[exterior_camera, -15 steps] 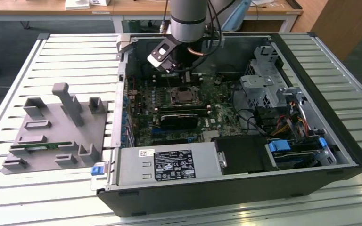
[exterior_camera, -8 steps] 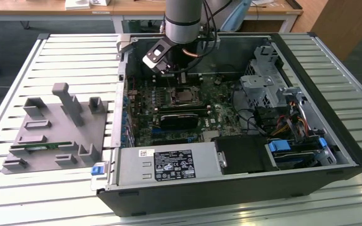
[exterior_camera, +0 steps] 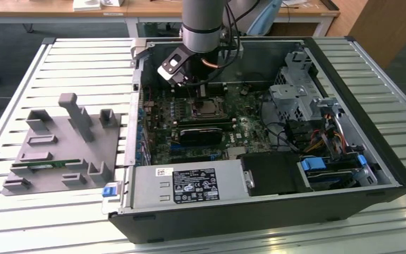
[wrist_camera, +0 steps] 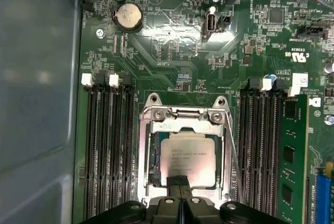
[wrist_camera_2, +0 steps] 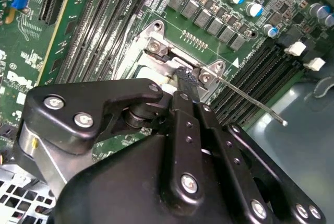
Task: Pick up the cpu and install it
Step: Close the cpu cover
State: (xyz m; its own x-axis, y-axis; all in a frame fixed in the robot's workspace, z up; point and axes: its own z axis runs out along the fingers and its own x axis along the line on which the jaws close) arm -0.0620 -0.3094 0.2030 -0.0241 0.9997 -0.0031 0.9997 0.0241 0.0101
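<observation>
Cpu [wrist_camera: 187,157] sits in its socket [wrist_camera: 183,113]; tool [wrist_camera: 178,179], closed and empty, meets its edge; any pressing should be light and square.

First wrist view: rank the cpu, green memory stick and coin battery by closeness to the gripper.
1. cpu, in the socket, right at the gripper.
2. green memory stick, slotted beside the socket.
3. coin battery, well beyond the socket.

The cpu [wrist_camera: 189,153] is silver-grey, the motherboard [wrist_camera: 167,51] green, the claw [wrist_camera: 178,181] black, the tray [exterior_camera: 51,159] grey, the table [exterior_camera: 19,69] white-slatted.
</observation>
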